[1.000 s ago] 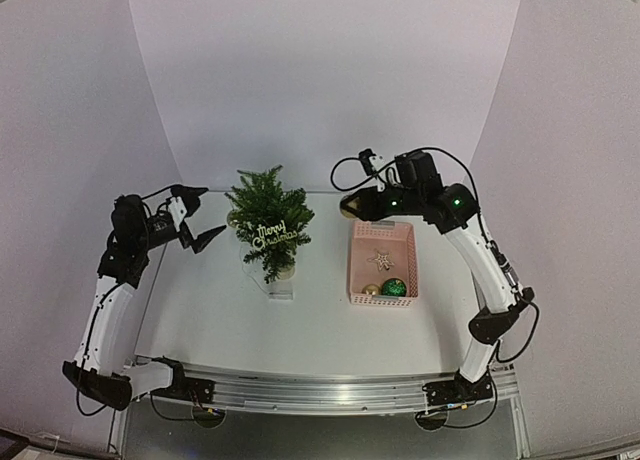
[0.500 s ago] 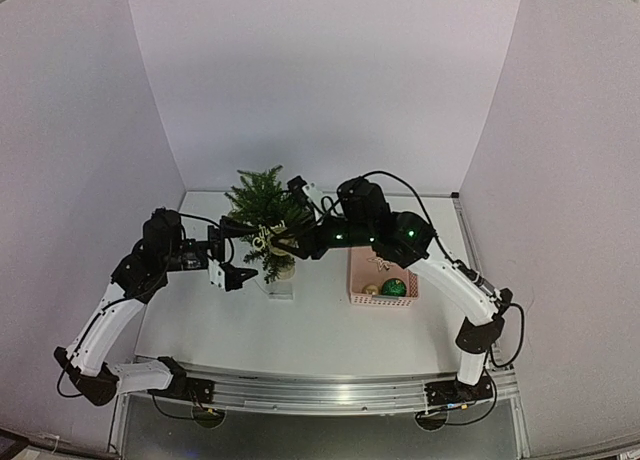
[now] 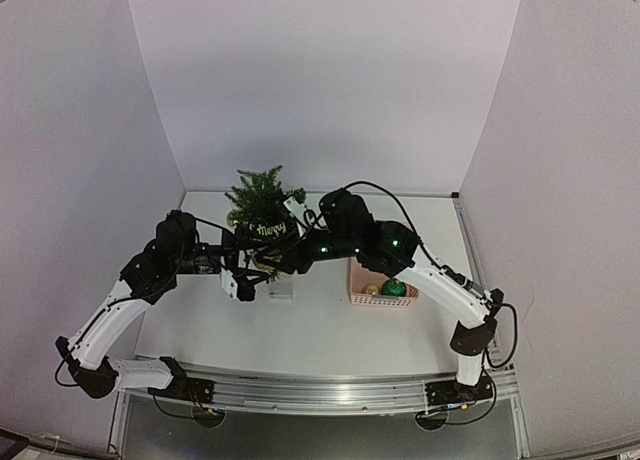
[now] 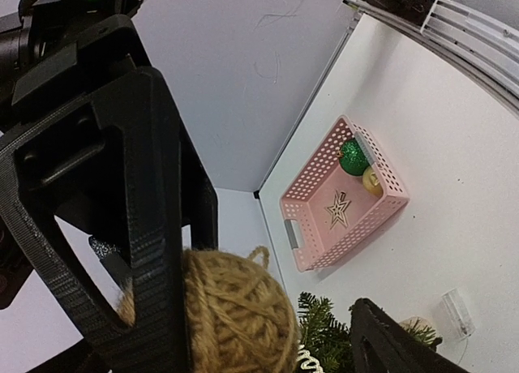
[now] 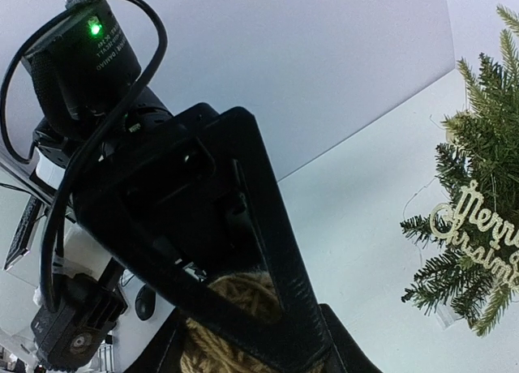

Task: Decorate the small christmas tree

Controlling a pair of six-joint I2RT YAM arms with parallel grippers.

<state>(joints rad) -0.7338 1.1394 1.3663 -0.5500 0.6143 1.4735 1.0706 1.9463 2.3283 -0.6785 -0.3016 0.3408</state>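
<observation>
A twine ball (image 4: 235,312) is held by the right pincer (image 3: 275,258) just before the upright small christmas tree (image 3: 258,192). The left pincer (image 3: 245,280) is spread wide.

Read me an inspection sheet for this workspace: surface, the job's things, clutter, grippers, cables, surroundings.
surface: white table, no marks seen.
job's things: small christmas tree upright, gold Merry Christmas sign hanging on it; pink basket holds a star, a green bauble and a gold bauble.
clutter: small clear box with a thin wire, by the tree's base.
grippers: right gripper closed on a twine ball; left gripper open, right beside the ball.
cables: black cables loop over the right arm.
surroundings: plain white walls on three sides; metal rail at the near edge.
</observation>
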